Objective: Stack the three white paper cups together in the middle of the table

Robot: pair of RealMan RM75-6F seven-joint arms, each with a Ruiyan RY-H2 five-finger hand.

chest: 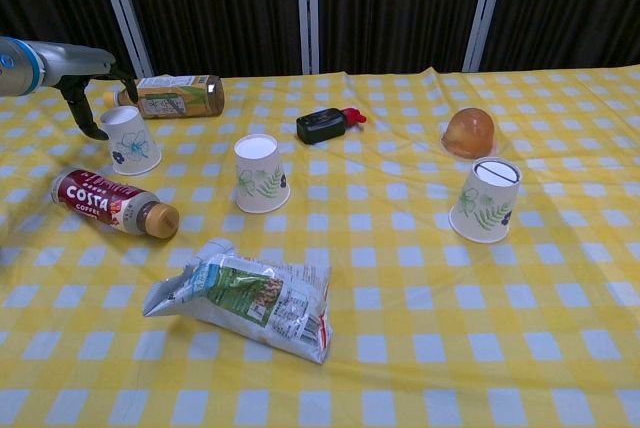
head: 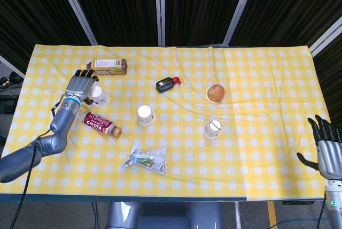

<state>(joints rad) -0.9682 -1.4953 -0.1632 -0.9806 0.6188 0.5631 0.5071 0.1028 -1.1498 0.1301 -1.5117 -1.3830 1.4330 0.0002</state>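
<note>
Three white paper cups stand upside down on the yellow checked cloth. The left cup (head: 99,96) (chest: 130,140) sits beside my left hand (head: 80,85) (chest: 82,76), whose fingers are spread just to its left and above it, holding nothing. The middle cup (head: 145,114) (chest: 260,173) is near the table's centre. The right cup (head: 212,128) (chest: 486,199) has a dark ring mark on its base. My right hand (head: 327,151) hangs open off the table's front right corner, seen only in the head view.
A tea bottle (head: 108,67) lies behind the left cup and a Costa coffee bottle (head: 100,123) in front of it. A snack bag (head: 146,160) lies at the front. A small dark bottle with a red cap and an orange jelly cup (head: 216,92) sit further back.
</note>
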